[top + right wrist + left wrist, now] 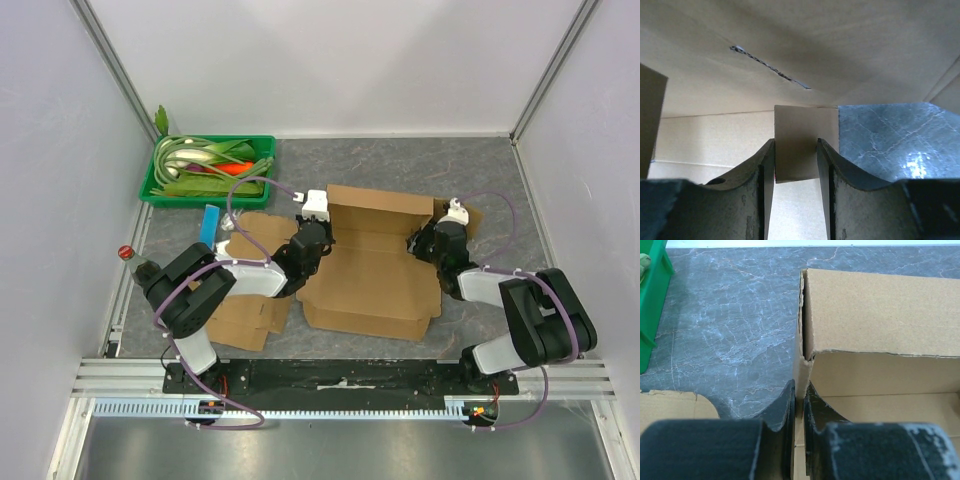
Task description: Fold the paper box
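Note:
The brown paper box (370, 285) lies open in the middle of the table, its back wall (880, 315) upright. My left gripper (316, 232) is at the box's left side and is shut on the thin left side wall (801, 370), pinched between both fingertips (800, 386). My right gripper (428, 240) is at the box's right back corner, reaching inside. In the right wrist view its jaws (796, 142) stand apart, and a small cardboard flap (800, 135) hangs just at the fingertips, facing the camera. The box floor shows between the fingers below the flap.
A green tray (160, 185) of vegetables stands at the back left. A blue item (209, 225) lies in front of it. Flat cardboard pieces (240, 315) lie under the left arm. A red-capped object (125, 252) sits at the left edge. Grey walls enclose the table.

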Robot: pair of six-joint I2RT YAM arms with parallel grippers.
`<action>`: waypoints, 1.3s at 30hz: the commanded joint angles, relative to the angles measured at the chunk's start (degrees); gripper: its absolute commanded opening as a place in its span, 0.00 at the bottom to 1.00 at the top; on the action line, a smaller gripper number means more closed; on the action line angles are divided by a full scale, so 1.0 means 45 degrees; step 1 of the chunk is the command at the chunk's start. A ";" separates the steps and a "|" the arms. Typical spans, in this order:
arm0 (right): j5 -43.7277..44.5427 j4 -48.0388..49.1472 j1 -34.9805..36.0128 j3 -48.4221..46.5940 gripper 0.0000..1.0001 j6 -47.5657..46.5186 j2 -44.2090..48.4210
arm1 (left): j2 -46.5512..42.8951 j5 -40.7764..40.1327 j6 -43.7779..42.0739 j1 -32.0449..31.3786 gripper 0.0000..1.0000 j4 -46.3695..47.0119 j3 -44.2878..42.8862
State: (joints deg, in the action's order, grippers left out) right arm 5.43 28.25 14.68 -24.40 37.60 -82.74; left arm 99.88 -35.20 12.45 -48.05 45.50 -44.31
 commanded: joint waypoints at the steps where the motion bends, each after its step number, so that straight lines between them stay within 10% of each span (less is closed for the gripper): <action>1: -0.0816 0.0405 0.0039 -0.0026 0.46 0.1194 -0.0364 | 0.0071 -0.0517 0.0144 -0.0064 0.02 0.0378 -0.0309; 15: 0.0920 -1.4353 -0.0507 -0.4882 0.75 -0.0504 0.5316 | 0.0188 -0.0655 0.0085 -0.0064 0.02 0.0574 -0.0230; 25: 0.2953 -1.5417 -0.1113 -1.0393 0.75 -0.8255 0.3469 | 0.0188 -0.0947 -0.1202 -0.0005 0.06 0.0419 -0.0542; 33: -0.2044 -1.5945 -0.1250 -1.1764 0.72 -1.2906 0.1474 | -0.0416 -0.0889 0.0122 -0.0025 0.51 -0.1200 -0.0757; 36: -0.1736 -1.5693 -0.1269 -1.1628 0.70 -1.3063 0.1161 | -0.1099 -0.0326 0.1333 -0.0025 0.78 -0.2607 -0.0778; 39: -0.0798 -1.5205 -0.1328 -1.1550 0.68 -1.3064 0.0906 | -0.2035 -0.0049 0.2543 -0.0044 0.81 -0.3856 -0.0446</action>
State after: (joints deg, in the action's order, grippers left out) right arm 1.30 -42.09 9.19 -74.30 -16.88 -78.24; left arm 97.54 -36.58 14.81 -48.10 35.55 -45.76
